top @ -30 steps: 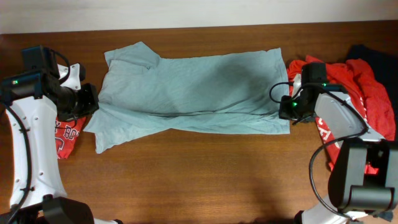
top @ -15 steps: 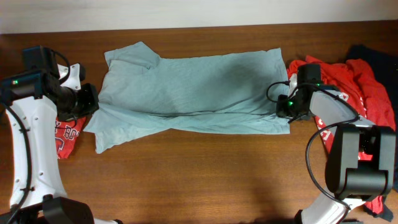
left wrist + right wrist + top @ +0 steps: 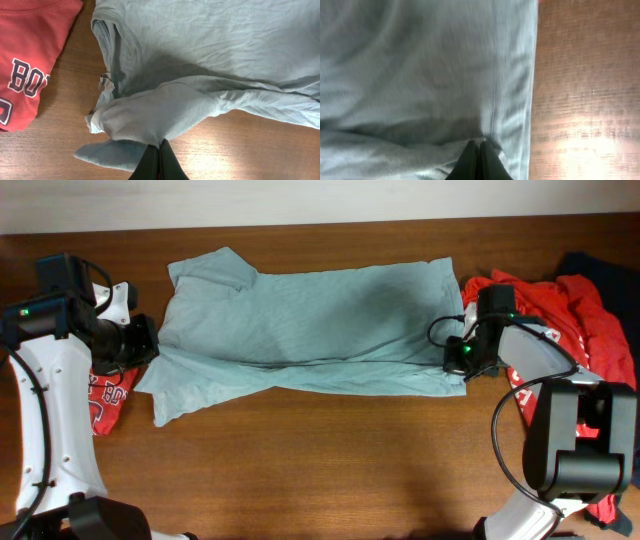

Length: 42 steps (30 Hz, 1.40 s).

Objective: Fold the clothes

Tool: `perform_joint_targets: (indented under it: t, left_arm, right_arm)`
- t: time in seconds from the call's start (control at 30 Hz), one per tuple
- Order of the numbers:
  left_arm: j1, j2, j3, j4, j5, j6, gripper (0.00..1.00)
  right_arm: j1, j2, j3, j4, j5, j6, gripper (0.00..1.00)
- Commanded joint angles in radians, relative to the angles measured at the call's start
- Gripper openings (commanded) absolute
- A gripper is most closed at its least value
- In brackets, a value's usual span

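A brown wooden table (image 3: 330,470) was seen from above, bounded along the upper edge of the frame by a strip of pale wall (image 3: 320,200). A pale grey-blue short-sleeved cotton T-shirt (image 3: 310,325) was spread across the upper middle of the table, its length running left to right, and a long crease was seen along its lower part. The lower half of the table was bare wood, and only a thin strip of wood was left between the shirt and the wall.

At the left edge, a red T-shirt with printed lettering (image 3: 105,395) was laid just beside the sleeve end, partly under the left arm. At the right edge, a heap of red cotton T-shirts (image 3: 590,330) was crowded against the hem end, with a dark navy garment (image 3: 600,270) behind it at the upper right.

The left gripper (image 3: 160,150) was pinched closed on a bunched fold at the sleeve end. The right gripper (image 3: 479,149) was pinched closed on the fabric at the hem end, near the shirt's lower right corner.
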Motion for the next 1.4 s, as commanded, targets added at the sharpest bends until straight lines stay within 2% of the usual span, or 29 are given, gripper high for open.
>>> perform_joint_targets:
  t: [0.0, 0.23, 0.53, 0.87, 1.37]
  left_arm:
    - [0.0, -0.013, -0.003, 0.005, 0.01, -0.01, 0.01]
    - [0.003, -0.017, -0.002, -0.003, -0.001, -0.01, 0.0]
    - [0.003, -0.097, 0.001, -0.003, -0.001, -0.01, 0.0]
    - [0.002, -0.084, 0.0, 0.062, 0.0, -0.055, 0.0]
    - [-0.005, 0.114, 0.0, 0.145, 0.0, -0.055, 0.0]
  right_arm:
    - [-0.003, -0.094, 0.106, -0.089, 0.053, 0.004, 0.04]
    - [-0.004, -0.251, 0.279, -0.362, 0.179, 0.004, 0.04]
    - [-0.004, -0.333, 0.298, -0.517, 0.205, 0.003, 0.04]
    - [-0.004, -0.281, 0.297, -0.369, 0.205, 0.003, 0.04]
    - [-0.004, -0.08, 0.297, -0.229, 0.201, 0.003, 0.04]
